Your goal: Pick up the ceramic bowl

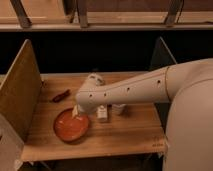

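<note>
Gripper (77,111) sits at the right rim of the ceramic bowl (69,127); open or closed, I cannot tell. I'd straddle that rim squarely.

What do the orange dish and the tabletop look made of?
The ceramic bowl looks like glazed ceramic, judging by its smooth orange-red face and darker rim. The table looks like unpainted wood, with a light tan, plank-like surface. The gripper is at the bowl's far right rim.
</note>
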`<state>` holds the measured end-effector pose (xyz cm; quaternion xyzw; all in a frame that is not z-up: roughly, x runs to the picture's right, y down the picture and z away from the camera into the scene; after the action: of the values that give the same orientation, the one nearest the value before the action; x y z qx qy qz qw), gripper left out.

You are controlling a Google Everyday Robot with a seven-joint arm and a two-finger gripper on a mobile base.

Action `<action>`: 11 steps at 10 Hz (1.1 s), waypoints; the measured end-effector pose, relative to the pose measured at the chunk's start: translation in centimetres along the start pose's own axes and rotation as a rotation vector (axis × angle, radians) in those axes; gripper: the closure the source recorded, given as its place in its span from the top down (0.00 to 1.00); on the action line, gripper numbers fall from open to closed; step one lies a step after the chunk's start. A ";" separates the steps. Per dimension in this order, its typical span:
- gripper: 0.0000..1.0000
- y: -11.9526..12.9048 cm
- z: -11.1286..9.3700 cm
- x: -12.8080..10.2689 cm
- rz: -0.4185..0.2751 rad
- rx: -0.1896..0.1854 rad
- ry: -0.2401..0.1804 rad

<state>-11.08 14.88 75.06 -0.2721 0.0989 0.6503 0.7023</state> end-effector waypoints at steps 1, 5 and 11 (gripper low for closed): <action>0.65 -0.1 0.8 0.3 0.017 -0.001 0.020; 0.65 -0.2 4.3 1.7 0.075 -0.007 0.110; 0.49 -1.6 7.3 2.5 0.140 -0.011 0.193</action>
<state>-10.78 20.78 80.33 -0.3297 0.1814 0.6690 0.6410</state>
